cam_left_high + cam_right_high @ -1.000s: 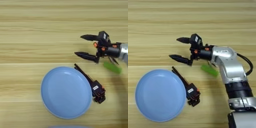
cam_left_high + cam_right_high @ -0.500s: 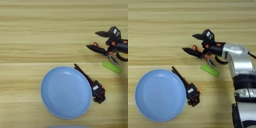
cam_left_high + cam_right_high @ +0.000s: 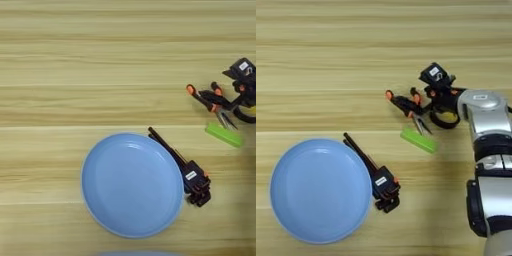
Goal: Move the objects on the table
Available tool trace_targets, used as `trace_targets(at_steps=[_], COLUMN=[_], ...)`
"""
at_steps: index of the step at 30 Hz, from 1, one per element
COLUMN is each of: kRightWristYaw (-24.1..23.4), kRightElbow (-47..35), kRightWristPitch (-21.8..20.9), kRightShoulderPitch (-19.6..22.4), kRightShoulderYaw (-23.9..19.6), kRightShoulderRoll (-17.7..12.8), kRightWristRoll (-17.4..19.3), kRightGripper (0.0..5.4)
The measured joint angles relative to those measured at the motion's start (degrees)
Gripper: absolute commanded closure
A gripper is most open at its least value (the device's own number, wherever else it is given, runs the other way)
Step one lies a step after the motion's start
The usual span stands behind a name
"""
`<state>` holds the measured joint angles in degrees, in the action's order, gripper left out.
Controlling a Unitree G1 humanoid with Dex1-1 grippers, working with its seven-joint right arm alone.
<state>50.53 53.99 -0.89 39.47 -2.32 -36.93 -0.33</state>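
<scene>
A large light-blue plate lies at the lower left of the wooden table. Touching its right rim lies the black bar clamp, its bar slanting up-left and its orange-trimmed head with the white label at the lower right. The small pliers lie further up and to the right. Their orange-tipped handles point up-left and their grey jaws point down-right. My right gripper hovers just right of the pliers' handles, on the silver forearm that comes in from the right edge.
A small green block lies just below the pliers' jaws. A black loop with yellow inside sits by my wrist. Bare planks stretch across the top and left of the table.
My gripper has drawn back to the right, from over the pliers toward the table's right side, uncovering their handles. Plate, clamp, pliers and green block have stayed put.
</scene>
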Motion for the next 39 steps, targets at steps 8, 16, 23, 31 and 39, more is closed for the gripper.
trace_targets(at_steps=[8,16,23,31,39], kRightWristYaw=[-2.8,-6.4,-12.3,-15.9,-15.0], kRightElbow=[10.4,16.8,20.0,20.7,20.7], kRightWristPitch=[-2.2,-1.9,-0.5,0.2,0.3], kRightShoulderPitch=[2.9,4.3,5.5,6.5,6.7], kRightShoulderYaw=[0.6,0.6,0.1,0.1,-0.2], kRightShoulderRoll=[0.9,3.4,4.1,4.5,5.8], kRightWristRoll=[-2.6,-2.9,-3.0,-4.4,-4.5], kRightGripper=[0.03,0.03,0.03,0.03,0.03])
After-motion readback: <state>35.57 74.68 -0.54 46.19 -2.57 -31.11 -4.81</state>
